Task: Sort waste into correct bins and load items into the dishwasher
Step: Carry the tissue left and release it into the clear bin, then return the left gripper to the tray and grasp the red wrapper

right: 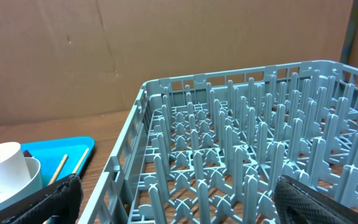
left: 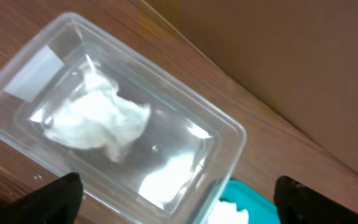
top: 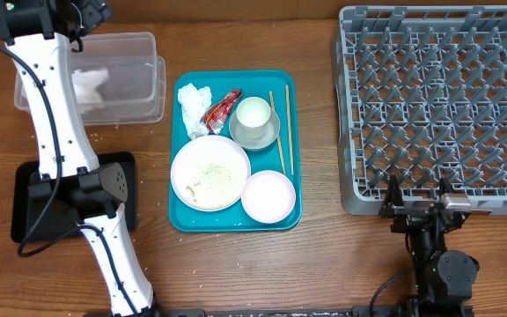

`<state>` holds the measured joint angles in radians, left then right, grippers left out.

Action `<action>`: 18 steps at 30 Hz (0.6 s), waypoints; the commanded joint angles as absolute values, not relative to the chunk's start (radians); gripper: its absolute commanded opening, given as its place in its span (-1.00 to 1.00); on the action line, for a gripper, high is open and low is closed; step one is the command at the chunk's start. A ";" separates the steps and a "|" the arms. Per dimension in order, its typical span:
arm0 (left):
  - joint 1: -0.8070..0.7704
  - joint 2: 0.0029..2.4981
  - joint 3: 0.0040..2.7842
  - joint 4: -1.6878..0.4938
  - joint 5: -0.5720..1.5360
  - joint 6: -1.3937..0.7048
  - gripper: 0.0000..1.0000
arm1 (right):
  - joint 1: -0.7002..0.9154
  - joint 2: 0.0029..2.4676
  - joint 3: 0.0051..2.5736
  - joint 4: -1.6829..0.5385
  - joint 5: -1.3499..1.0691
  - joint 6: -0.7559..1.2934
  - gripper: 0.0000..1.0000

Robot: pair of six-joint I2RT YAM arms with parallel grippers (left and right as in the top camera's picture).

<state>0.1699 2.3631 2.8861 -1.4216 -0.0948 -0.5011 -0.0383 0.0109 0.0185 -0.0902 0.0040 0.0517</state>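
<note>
The left pincer (left: 179,198) hangs wide open and empty over the clear plastic rectangular tub (left: 230,134), which sits left of the teal plastic serving tray (top: 183,220). One crumpled white paper napkin (left: 95,118) lies inside the tub.

The right pincer (top: 416,195) is also spread wide and holding nothing. It sits right of the teal tray, close against the near wall of the large square grey plastic dish rack (top: 438,97), so a careless lift could knock that wall.

On the teal tray's far left corner a second crumpled napkin (top: 192,106) touches the small red-and-white wrapper (top: 221,110). One pinch may take both and drop them in one bin. Both lie just beside the small white cup (top: 253,113) standing in the round bowl (top: 273,134), which a wide finger could tip.

The large white plate (top: 209,172) carries rice that would scatter if tilted. The thin wooden chopsticks (top: 282,132) lie flat along the tray's right rim and look apt to slip.
</note>
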 commanded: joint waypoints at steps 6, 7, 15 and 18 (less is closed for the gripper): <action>0.110 2.368 2.864 -1.499 0.657 -0.141 0.85 | -0.034 0.003 0.008 -0.084 0.006 0.052 1.00; 0.089 2.368 2.861 -1.527 0.665 -0.080 0.84 | -0.034 0.003 0.008 -0.084 0.005 0.052 1.00; -0.107 2.368 2.664 -1.610 0.215 0.001 0.60 | -0.034 0.003 0.008 -0.084 0.005 0.052 1.00; -0.136 2.368 2.572 -1.571 0.124 -0.006 0.59 | -0.034 0.003 0.008 -0.084 0.005 0.052 1.00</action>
